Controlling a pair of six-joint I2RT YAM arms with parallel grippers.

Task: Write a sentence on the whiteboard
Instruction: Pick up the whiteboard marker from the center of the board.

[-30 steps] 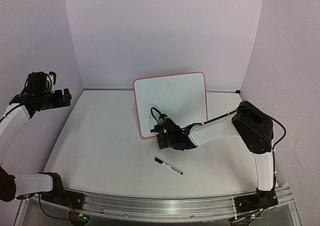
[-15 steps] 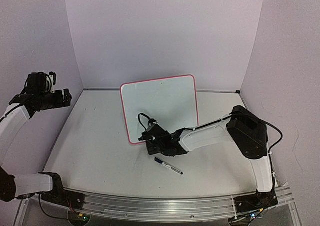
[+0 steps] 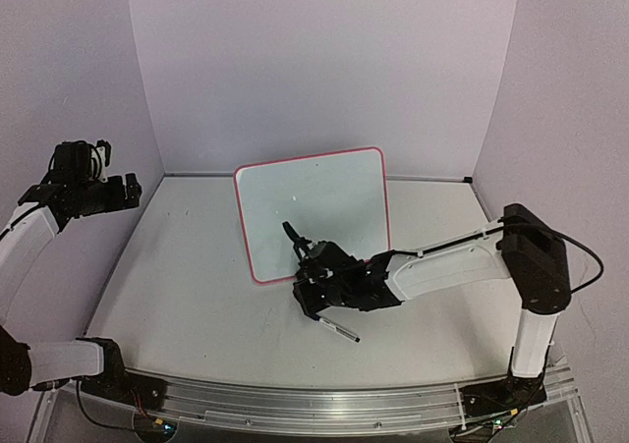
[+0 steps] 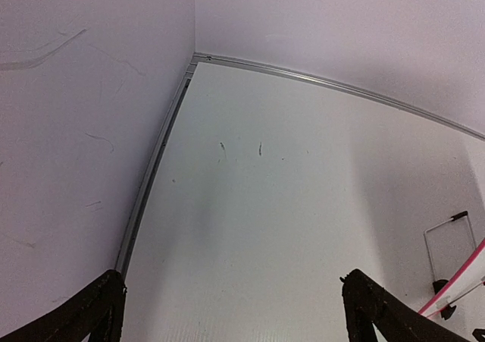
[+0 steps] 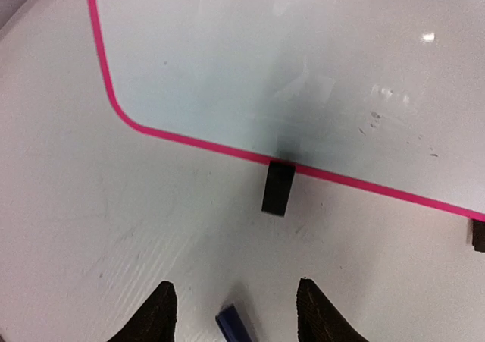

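Two parted right-arm jaws flank the marker near the whiteboard.

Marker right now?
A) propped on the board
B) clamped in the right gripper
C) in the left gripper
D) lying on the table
D: the marker lies flat on the table, its end between the spread fingers of the right gripper and clear of both.

The whiteboard is showing a white face edged in thin pink-red with a black clip foot, the marker is showing a dark blue end, and the left gripper and right gripper are looking black over the off-white worktop.
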